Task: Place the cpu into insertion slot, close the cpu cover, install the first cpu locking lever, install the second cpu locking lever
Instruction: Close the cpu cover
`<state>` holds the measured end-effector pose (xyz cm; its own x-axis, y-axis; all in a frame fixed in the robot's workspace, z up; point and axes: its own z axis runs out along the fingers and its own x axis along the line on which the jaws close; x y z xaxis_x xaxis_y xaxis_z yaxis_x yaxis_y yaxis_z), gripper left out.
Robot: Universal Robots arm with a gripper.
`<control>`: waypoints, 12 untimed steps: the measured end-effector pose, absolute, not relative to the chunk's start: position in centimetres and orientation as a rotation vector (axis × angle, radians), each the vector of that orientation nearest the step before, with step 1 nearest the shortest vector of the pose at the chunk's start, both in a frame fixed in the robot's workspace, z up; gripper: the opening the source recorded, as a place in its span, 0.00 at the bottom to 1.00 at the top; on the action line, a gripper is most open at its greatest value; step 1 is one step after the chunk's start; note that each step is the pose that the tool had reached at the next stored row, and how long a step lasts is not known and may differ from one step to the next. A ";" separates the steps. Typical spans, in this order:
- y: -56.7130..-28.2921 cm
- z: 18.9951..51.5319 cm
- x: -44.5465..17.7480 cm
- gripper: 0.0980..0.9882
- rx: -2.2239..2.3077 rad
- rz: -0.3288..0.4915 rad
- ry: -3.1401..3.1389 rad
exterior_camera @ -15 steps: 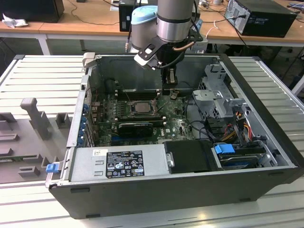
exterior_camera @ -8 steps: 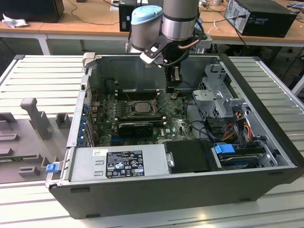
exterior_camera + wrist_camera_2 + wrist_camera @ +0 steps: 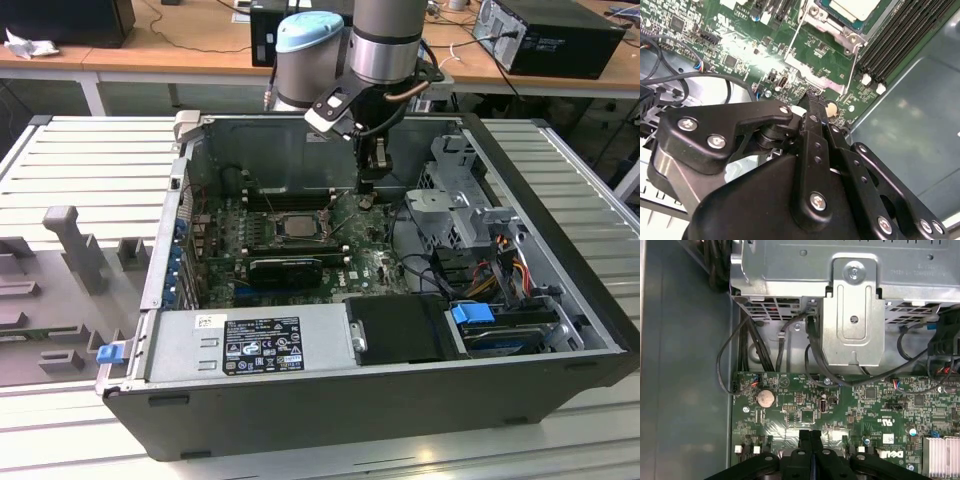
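Slatted grey tabletop [image 3: 90, 160] is carrying an open computer case [image 3: 560, 250]. The gripper [image 3: 367, 186] is hovering over the green motherboard [image 3: 370, 265], fingers pressed together and gripping nothing, just to the exterior view's right of the cpu [image 3: 298, 225], which is sitting in the insertion slot [image 3: 840, 30].

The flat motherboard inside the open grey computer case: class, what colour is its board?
Green; the motherboard shows best in the first wrist view.

And here's the arm [image 3: 385, 40], grey tube upright, blue-capped joint [image 3: 310, 35] to the exterior view's left of it. End effector [image 3: 368, 183] hanging straight down at its tip, low. Fingers [image 3: 805, 440] pressed flat together (tip to tip in both wrist views), black linkages [image 3: 860, 170] folded in alongside.
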<state>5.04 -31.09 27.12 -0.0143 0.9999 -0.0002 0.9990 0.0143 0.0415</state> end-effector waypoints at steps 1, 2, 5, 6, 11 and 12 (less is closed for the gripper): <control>-31.1 27.1 5.2 0.01 2.184 0.046 2.216; -31.1 27.1 5.3 0.01 2.184 0.046 2.217; -31.0 27.1 5.6 0.01 2.184 0.046 2.217; -31.0 27.1 5.7 0.01 2.184 0.046 2.217; -30.9 27.0 5.9 0.01 2.183 0.046 2.218; -30.9 26.9 5.9 0.01 2.183 0.046 2.218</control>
